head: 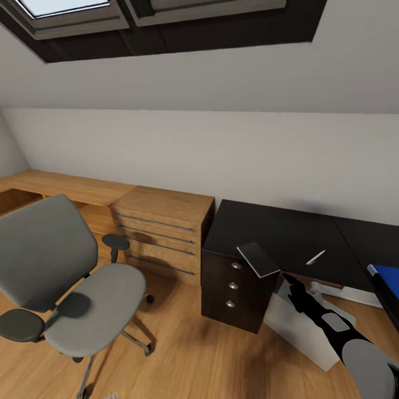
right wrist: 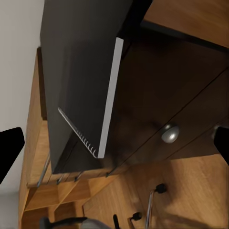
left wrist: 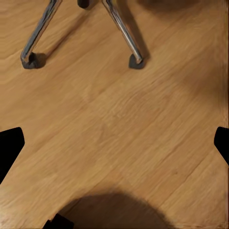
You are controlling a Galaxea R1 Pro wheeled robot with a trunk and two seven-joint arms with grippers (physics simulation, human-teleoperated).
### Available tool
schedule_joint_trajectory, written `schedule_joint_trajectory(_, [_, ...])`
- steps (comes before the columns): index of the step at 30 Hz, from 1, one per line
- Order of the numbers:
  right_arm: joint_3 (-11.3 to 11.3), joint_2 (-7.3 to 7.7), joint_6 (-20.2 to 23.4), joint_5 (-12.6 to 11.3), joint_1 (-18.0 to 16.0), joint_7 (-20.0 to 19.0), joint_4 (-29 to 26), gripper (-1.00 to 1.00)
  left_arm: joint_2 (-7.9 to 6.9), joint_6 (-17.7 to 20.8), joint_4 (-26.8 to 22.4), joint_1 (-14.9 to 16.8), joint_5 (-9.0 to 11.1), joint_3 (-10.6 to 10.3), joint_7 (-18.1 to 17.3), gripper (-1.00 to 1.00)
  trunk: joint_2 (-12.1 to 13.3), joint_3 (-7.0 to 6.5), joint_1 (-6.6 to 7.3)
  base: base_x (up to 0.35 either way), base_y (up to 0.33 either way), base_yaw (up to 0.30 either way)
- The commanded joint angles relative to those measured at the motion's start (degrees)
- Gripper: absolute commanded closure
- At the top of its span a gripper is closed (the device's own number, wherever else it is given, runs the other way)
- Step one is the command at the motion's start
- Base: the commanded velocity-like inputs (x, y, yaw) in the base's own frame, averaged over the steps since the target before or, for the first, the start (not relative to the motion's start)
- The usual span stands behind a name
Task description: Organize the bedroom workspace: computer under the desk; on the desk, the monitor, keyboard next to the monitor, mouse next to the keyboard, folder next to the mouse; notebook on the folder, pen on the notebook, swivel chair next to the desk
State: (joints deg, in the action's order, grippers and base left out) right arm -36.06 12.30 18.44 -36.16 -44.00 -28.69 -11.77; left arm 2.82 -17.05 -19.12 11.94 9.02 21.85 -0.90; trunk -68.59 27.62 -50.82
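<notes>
Wide shot first: the black bench [head: 277, 230] runs along the far wall on the right, with its drawer unit facing us. The chair [head: 72, 277] stands well off to the left, seat bare, so it isn't parked by the bench yet. The computer [head: 293, 330] sits low under the bench, looking tilted. The folder [head: 385, 272] is up on the bench at the far right edge of the shot.

Now the action: the notebook [head: 257, 259] juts over the bench's near edge above the drawers, one corner in the air. I can't tell whether it rests flat. The pen [head: 316, 257] lies on the bench between notebook and folder.

The right claw [right wrist: 116, 145] faces the notebook's white page edge, fingers wide apart and gripping nothing. The left claw [left wrist: 114, 143] also gapes, hanging over bare floor [left wrist: 119, 119] near the chair's chrome legs.

This looks like the notebook step. The next move calls for closing on that overhang, carrying the notebook right and setting it on the folder, then the pen on top.
</notes>
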Motion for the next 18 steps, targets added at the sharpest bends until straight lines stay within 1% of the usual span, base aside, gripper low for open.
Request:
schedule_joint_trajectory(1, [-0.2,-0.07,0.5,-0.3,0.0,-0.1,0.0,-1.0,0.35,1.6,-1.4,0.0,-0.1,0.0,0.0,-1.0,-0.4,0.25,-0.23,0.0,0.0,0.0])
schedule_joint_trajectory(5, [-0.2,-0.31,0.5,-0.2,0.0,-0.1,0.0,-1.0,1.45,8.5,-7.6,0.0,-2.2,-0.1,0.7,-1.0,-2.1,0.96,-1.1,0.0,0.0,0.0])
schedule_joint_trajectory(11, [-0.2,-0.47,0.5,-0.1,0.0,0.0,0.0,-1.0,2.22,17.9,-16.2,0.0,-3.4,-0.1,1.2,-1.0,-4.5,2.04,-2.42,0.0,0.0,0.0])
schedule_joint_trajectory(14, [-0.2,-0.49,0.6,-0.1,0.0,-0.1,-0.1,-1.0,2.73,21.1,-19.3,0.0,-3.6,-0.2,1.3,-1.0,-5.7,2.58,-3.08,0.0,0.0,0.0])
schedule_joint_trajectory(18, [-0.2,-0.59,0.7,-0.1,0.0,-0.5,-0.1,-1.0,3.36,23.4,-22.1,0.0,-3.7,-0.4,1.4,-1.0,-7.3,3.3,-3.96,0.0,0.0,0.0])
